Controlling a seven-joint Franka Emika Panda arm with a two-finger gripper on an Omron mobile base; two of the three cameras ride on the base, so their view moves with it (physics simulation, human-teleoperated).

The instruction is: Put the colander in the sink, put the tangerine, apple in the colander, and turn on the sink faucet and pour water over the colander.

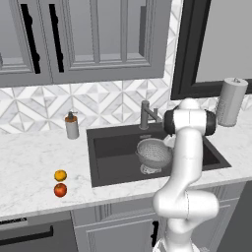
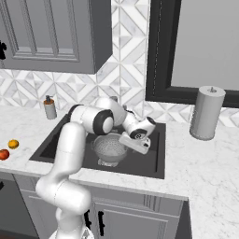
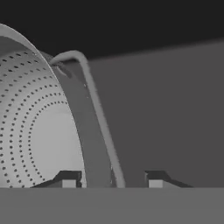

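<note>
The sink [image 1: 106, 147] holds the colander [image 1: 153, 153], which sits on the basin floor below the faucet [image 1: 145, 114]. The claw [image 3: 113, 179] stands with its jaws apart astride the colander's rim and handle, apparently without touching them. On the counter [image 1: 29, 162] to the left, the tangerine [image 1: 60, 175] lies just behind the apple [image 1: 60, 190].
</note>
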